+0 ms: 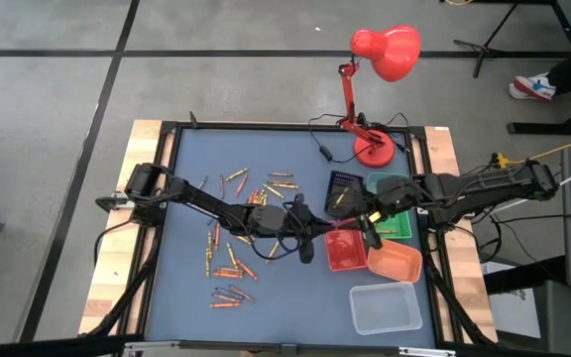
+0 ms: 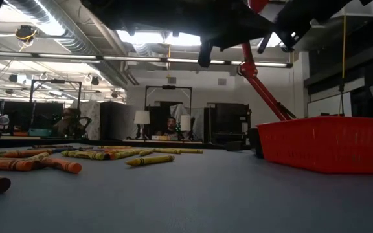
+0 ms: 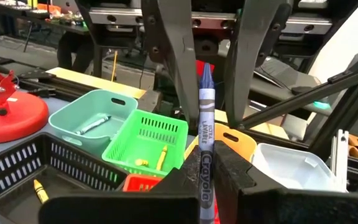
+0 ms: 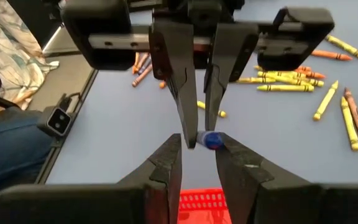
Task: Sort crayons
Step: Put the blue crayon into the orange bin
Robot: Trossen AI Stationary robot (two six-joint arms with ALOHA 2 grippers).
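Note:
My left gripper (image 3: pixel 207 186) is shut on a blue-violet crayon (image 3: pixel 205 124) with a grey wrapper, held in the air over the red tray (image 1: pixel 345 253). My right gripper (image 4: pixel 199 155) faces it from the table's right and is open, one finger on either side of the crayon's pointed end (image 4: pixel 211 140). In the high view the two grippers meet left (image 1: pixel 335 228) to right (image 1: pixel 363 220). Many orange, red and yellow crayons (image 1: pixel 231 253) lie flat on the blue mat. My left gripper pinches the crayon's wrapped lower half (image 3: pixel 205 177) between its two fingers. The fingers come about level from the table's left and lie along the crayon, whose pointed end sticks out past the fingertips. The crayon is lifted clear. My right gripper: I cannot tell whether a finger (image 3: pixel 182 93) touches the crayon's tip.
Trays crowd the right side: black (image 1: pixel 343 188), teal (image 1: pixel 390 183), green (image 1: pixel 397 223), orange (image 1: pixel 395 263), clear (image 1: pixel 385 307). The teal, green and black trays each hold a crayon or two. A red desk lamp (image 1: pixel 375 149) stands at the far edge. Open mat lies at the near middle.

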